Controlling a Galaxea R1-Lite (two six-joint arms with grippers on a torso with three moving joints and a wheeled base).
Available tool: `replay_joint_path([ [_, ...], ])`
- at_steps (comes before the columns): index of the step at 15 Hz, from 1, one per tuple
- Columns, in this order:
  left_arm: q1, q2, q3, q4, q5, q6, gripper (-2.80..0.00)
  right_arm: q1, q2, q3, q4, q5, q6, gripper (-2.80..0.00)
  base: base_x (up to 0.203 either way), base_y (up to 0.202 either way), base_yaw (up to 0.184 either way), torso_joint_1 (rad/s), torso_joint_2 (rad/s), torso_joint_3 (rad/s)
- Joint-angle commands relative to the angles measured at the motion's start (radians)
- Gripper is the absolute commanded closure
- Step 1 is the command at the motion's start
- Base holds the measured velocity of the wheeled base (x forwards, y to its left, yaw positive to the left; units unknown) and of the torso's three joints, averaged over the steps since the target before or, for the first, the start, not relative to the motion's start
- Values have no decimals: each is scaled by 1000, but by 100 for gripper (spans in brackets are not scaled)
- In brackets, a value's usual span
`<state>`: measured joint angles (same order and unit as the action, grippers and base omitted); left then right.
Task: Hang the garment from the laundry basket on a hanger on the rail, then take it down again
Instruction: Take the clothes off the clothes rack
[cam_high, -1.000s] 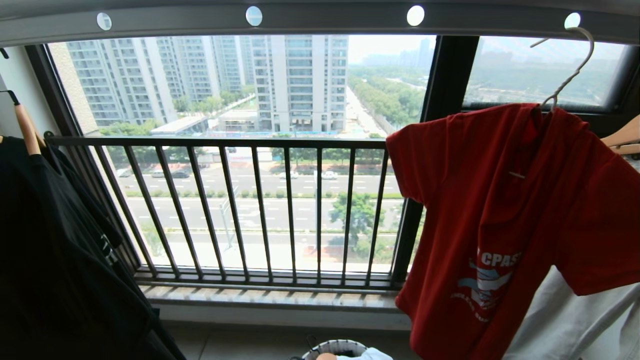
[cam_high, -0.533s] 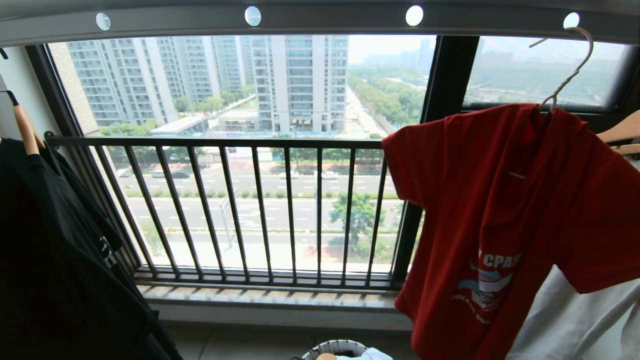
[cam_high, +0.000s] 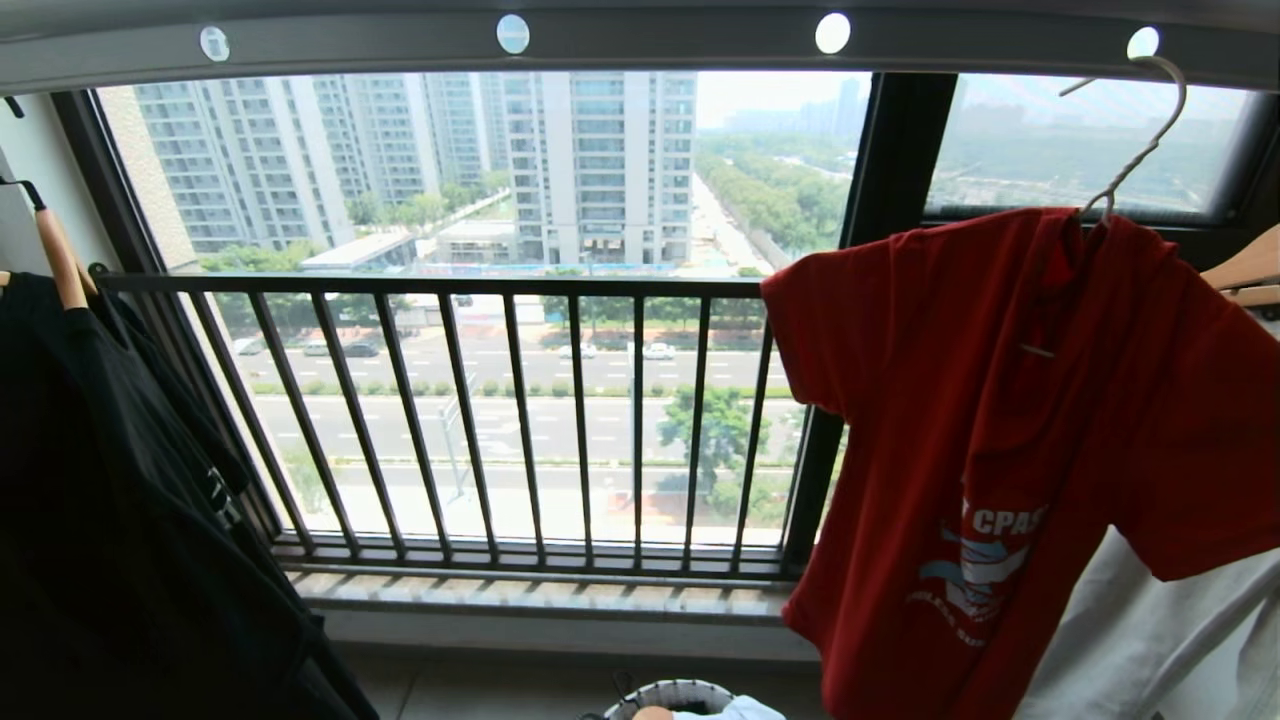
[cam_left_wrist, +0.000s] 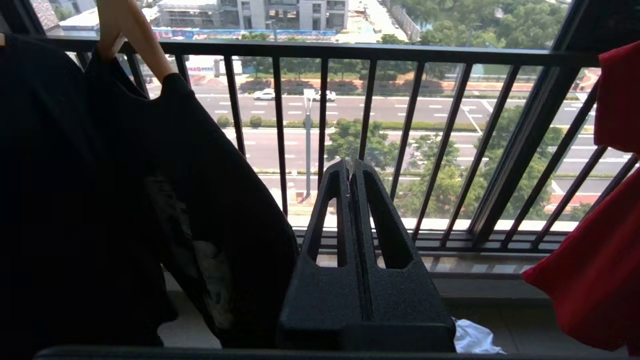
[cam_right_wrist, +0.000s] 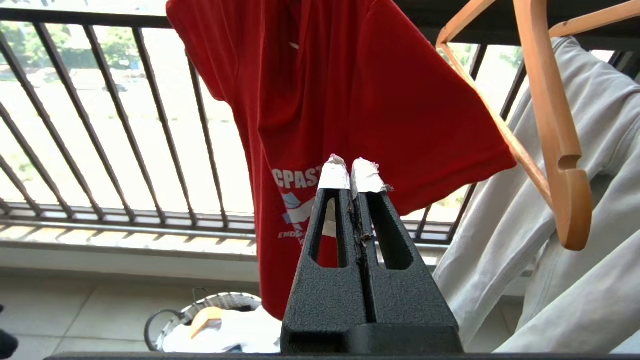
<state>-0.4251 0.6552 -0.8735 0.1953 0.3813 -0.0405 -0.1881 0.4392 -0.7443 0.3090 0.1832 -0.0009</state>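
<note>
So right now the red T-shirt (cam_high: 1010, 440) is up on the thin wire hanger (cam_high: 1135, 150), hooked over the grey rail (cam_high: 660, 45) at the right end, and I've got both arms down low, clear of it. My right tool (cam_right_wrist: 350, 172) has its taped tips pressed together on nothing, sitting just in front of the chest print; my left tool (cam_left_wrist: 352, 167) is pinched shut and empty too, over by the black T-shirt (cam_left_wrist: 100, 200). What worries me for the take-down: the hook looks like it's only lightly seated on the rail, though I honestly can't tell from the head view how deep it sits. If I tug the fabric instead of the wire, the shirt could slide off one shoulder and drop on the floor beside the laundry basket (cam_right_wrist: 210, 310). Also the wooden hanger (cam_right_wrist: 555, 125) and the white shirt (cam_right_wrist: 575, 250) are right beside it, so a sloppy reach could snag those and drag them along.
</note>
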Motion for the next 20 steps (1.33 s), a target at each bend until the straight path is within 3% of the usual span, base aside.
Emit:
replay_joint_path([
  [1,225,-119,114,-2,-38,-4,0,0,-108,-2,119,60,46,0,0,0,0,0,0,0],
  [4,339,-348,279,4,-132,-18,0,1,-160,-24,277,77,75,0,0,0,0,0,0,0],
  [7,440,-464,448,8,-178,-22,0,20,-89,-74,294,108,85,0,0,0,0,0,0,0],
  [10,440,-547,564,8,-185,-11,0,69,-99,-102,373,116,43,0,0,0,0,0,0,0],
  [12,438,-638,654,7,-220,49,0,119,-103,-99,399,100,28,0,0,0,0,0,0,0],
  [14,435,-655,737,-1,-237,92,0,119,-172,-50,404,91,-9,0,0,0,0,0,0,0],
  [18,434,-655,770,-4,-327,116,0,223,-199,45,403,53,-47,0,0,0,0,0,0,0],
  [20,434,-655,801,-6,-341,119,0,211,-256,145,366,48,-47,0,0,0,0,0,0,0],
])
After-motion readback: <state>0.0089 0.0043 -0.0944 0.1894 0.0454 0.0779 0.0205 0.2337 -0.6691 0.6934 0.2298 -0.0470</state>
